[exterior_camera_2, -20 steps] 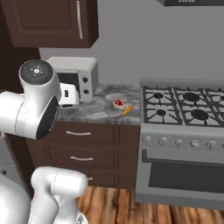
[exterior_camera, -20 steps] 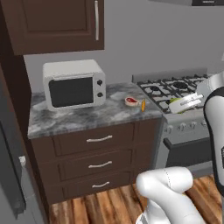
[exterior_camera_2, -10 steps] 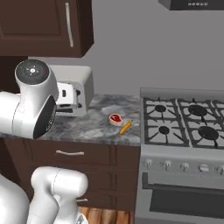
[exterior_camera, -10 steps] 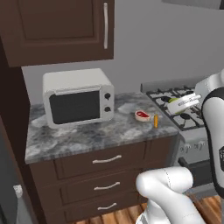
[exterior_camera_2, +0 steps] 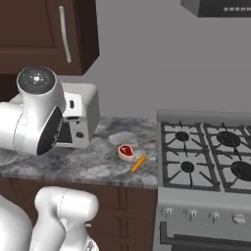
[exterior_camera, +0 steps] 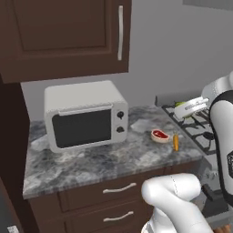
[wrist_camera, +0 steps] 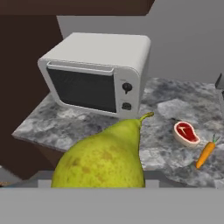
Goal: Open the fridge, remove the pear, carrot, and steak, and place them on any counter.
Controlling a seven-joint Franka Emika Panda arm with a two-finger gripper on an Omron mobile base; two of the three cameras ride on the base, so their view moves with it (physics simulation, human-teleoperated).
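Close before the hand camera sits the pear [wrist_camera: 103,159], yellow-green with brown speckling, its broad body low in the frame and its narrow neck rising up and to the right to a short curved stem. Its long axis runs from lower left to upper right in that view. The pear hides the fingertips, so the grip cannot be seen there. In the left base view the gripper [exterior_camera: 193,108] only lines up with the stove [exterior_camera_2: 206,162], being in front of the counter, with something yellow-green between its white fingers, which fits a hold on the pear.

On the grey marbled counter [exterior_camera: 91,166] lie the steak [exterior_camera: 159,135] and the carrot [exterior_camera: 175,142], just beside each other and near the counter's stove-side end. The steak is a flat red slab with a pale fat rim, lying flat. The carrot is slim and orange; in the hand view its green top points up and to the right, its tip down and to the left.

A white microwave [exterior_camera: 85,115] stands on the counter to the left of them, door shut, well apart from the steak.
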